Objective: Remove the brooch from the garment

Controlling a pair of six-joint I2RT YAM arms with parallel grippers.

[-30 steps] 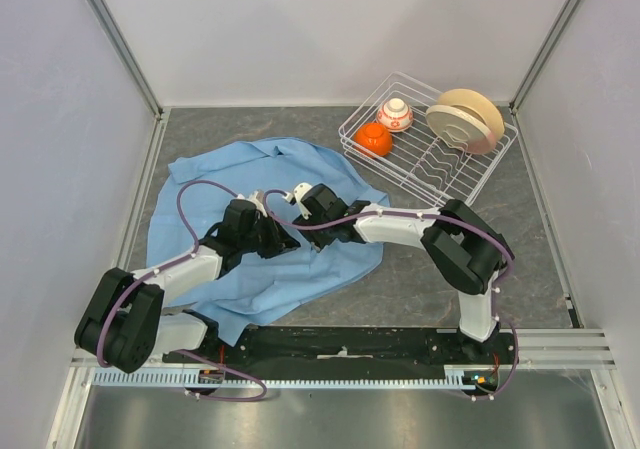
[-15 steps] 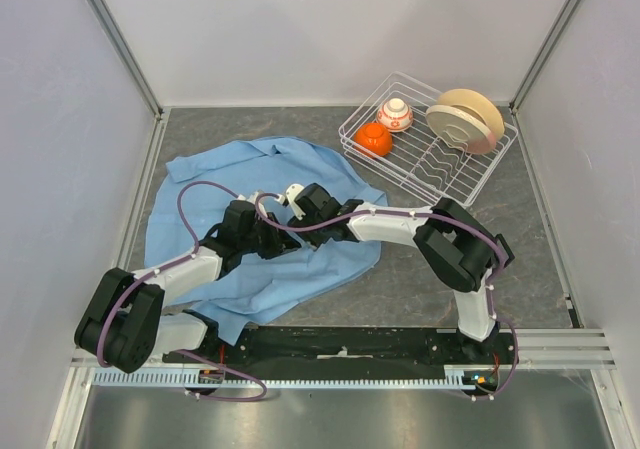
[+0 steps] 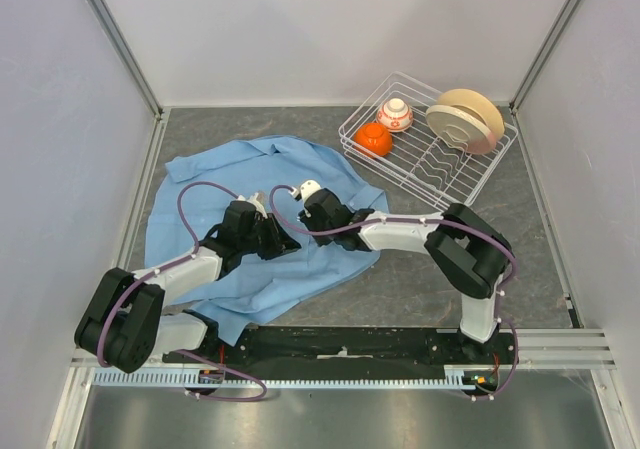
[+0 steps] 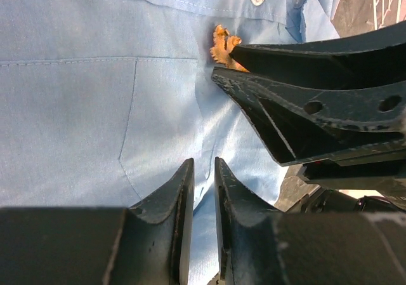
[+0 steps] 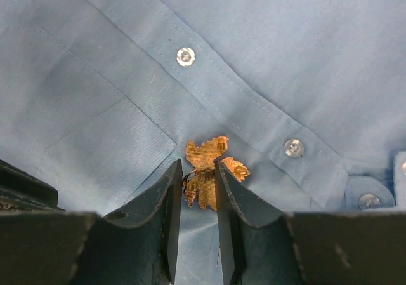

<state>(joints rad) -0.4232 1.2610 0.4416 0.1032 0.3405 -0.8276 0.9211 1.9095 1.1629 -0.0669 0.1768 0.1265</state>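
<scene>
The light blue shirt (image 3: 220, 184) lies spread on the table's left half. The small orange mesh brooch (image 5: 204, 161) is pinned beside the button placket, by the pocket corner. My right gripper (image 5: 198, 165) stands over it, its jaws closed onto the brooch from both sides. The left wrist view shows the brooch (image 4: 220, 42) at the right gripper's (image 4: 223, 61) tips. My left gripper (image 4: 203, 167) is slightly open above the shirt just below. In the top view the left gripper (image 3: 284, 241) and right gripper (image 3: 312, 231) meet mid-shirt; the brooch is hidden there.
A white wire dish rack (image 3: 455, 174) stands at the back right, holding an orange bowl (image 3: 373, 139), a patterned bowl (image 3: 395, 115) and a tan plate (image 3: 468, 119). White walls enclose the table. Shirt buttons (image 5: 185, 56) run along the placket.
My right gripper has shifted a little left and then back over the shirt middle, its elbow lower and nearer the table. The left arm has stayed put.
</scene>
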